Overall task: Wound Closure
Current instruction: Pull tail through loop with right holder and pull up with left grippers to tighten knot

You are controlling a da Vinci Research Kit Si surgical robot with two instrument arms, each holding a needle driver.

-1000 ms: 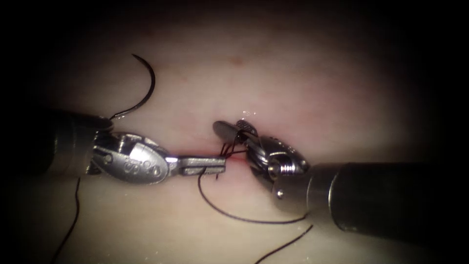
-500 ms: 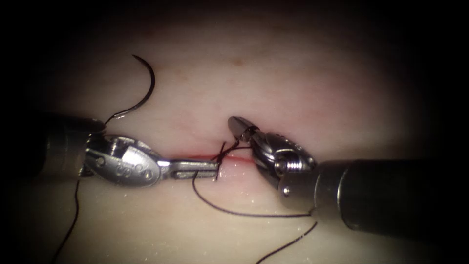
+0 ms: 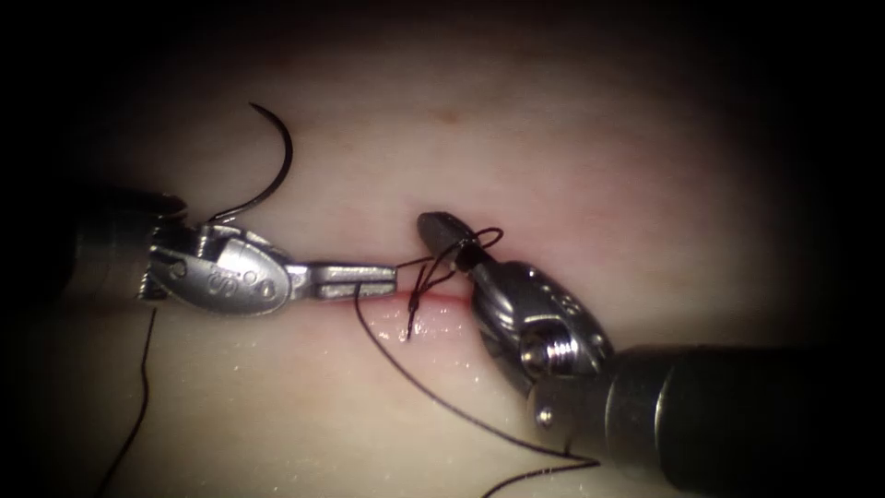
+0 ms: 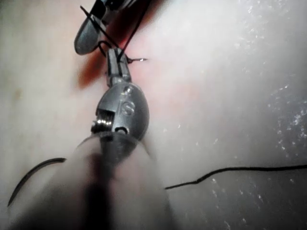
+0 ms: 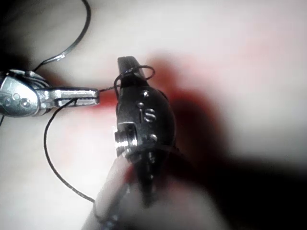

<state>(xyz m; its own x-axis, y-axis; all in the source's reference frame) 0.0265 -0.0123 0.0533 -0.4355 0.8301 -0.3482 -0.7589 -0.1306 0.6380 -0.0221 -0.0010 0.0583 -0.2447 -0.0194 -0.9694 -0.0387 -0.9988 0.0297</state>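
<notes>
- Left tool (image 3: 392,278): clenched on the thread (image 3: 433,397) beside the cut (image 3: 433,302), apparently for knot tension.
- Right tool (image 3: 441,231): closed, thread looped around it.
- Needle (image 3: 275,171): free, lying on the tissue (image 3: 599,166), left of the cut.

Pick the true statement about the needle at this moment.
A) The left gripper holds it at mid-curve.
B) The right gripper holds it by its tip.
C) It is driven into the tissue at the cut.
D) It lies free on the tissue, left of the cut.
D: the needle lies loose on the tissue, above the left gripper, while that gripper holds thread at the cut and the right one has it looped around its closed jaws.
</notes>
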